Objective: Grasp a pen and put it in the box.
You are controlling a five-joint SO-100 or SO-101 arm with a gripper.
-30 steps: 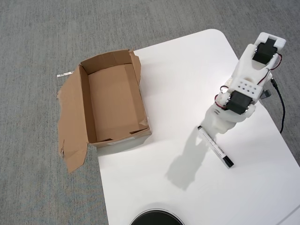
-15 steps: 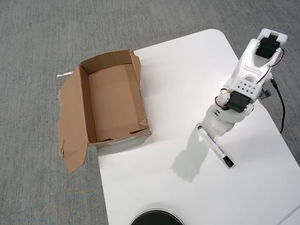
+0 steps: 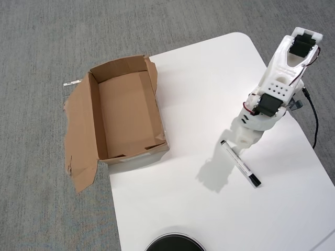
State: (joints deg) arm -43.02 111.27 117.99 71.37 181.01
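Overhead view puts your gripper (image 3: 239,148) just right of the upper end of the pen (image 3: 241,164), low over the table, and from this angle the arm's white body hides the fingers, so you cannot tell whether they are spread or pressed together, nor whether they touch the pen yet. The pen lies flat on the white table (image 3: 183,204), its long axis running from about 10 o'clock to 4 o'clock, the nearer end in plain view just left of the gripper and the black far end free toward 4 o'clock. It sits well apart from the box (image 3: 128,110), which rests at about 9 o'clock from the pen, half over the table's edge with its torn flap spread out on the grey carpet (image 3: 42,42). To do this step well, make sure the fingers straddle the barrel across its width, not along it, and aim nearer the middle than the tip, since a grip at one end will likely let the pen droop or swivel when lifted. Come down until the fingers bracket the barrel, then close slowly. The pen itself is a slim white marker with a black tip at each end and small dark print along the barrel; smooth and round, it may roll if nudged sideways.
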